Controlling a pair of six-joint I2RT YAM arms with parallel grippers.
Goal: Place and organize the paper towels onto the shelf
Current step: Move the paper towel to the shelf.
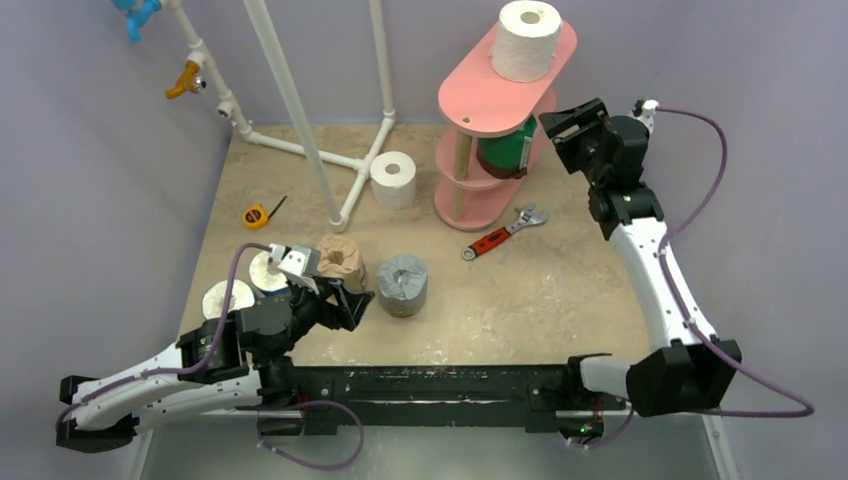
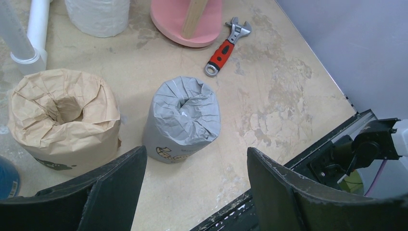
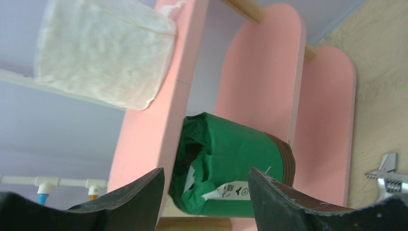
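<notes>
The pink shelf (image 1: 470, 98) stands at the back right. A white roll (image 1: 527, 40) sits on its top board and a green-wrapped roll (image 1: 506, 150) on the middle board. My right gripper (image 1: 566, 124) is open just right of the shelf. In the right wrist view its fingertips (image 3: 207, 175) stand apart, with the green roll (image 3: 240, 159) resting on the shelf (image 3: 262, 72) just beyond them. My left gripper (image 1: 345, 300) is open and empty, close in front of the grey roll (image 2: 185, 118) and tan roll (image 2: 65, 113). Another white roll (image 1: 394, 179) stands by the pipe frame.
A red-handled wrench (image 1: 503, 232) lies right of the shelf's base. A yellow tape measure (image 1: 256, 215) is at the left, and the white pipe frame (image 1: 300, 110) is at the back. Two more rolls (image 1: 228, 298) sit beside the left arm, one blue-wrapped (image 2: 7, 178). A black rail (image 1: 430, 385) lines the near edge.
</notes>
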